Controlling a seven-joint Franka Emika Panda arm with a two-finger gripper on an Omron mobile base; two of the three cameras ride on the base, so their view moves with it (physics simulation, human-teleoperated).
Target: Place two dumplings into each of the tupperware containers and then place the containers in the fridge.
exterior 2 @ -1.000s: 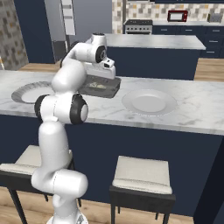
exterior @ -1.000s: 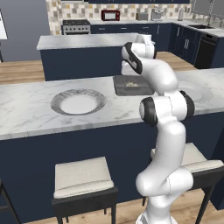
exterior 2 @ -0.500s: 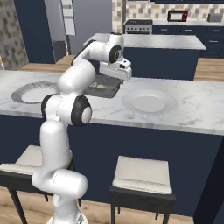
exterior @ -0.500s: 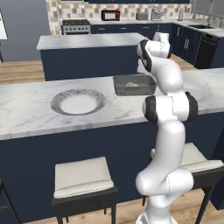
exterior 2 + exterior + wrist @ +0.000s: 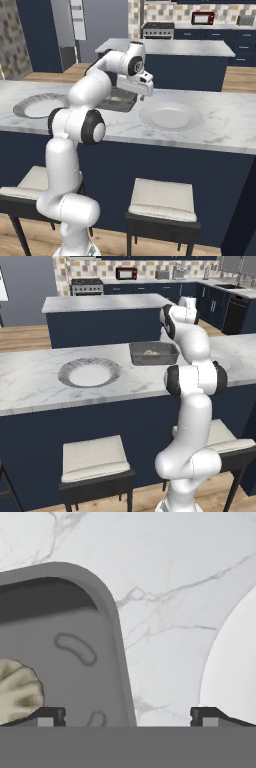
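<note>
Hovering: my gripper [image 5: 128, 716] hangs over the marble counter [image 5: 30, 386].
Jaws: I see them wide apart, gripping nothing.
Tupperware container [image 5: 154, 353]: between two plates, one dumpling [image 5: 17, 691] inside.

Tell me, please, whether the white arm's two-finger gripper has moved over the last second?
Yes. In the right base view the gripper has swung rightward from above the grey square container toward the round grey plate, jaws open.
</note>
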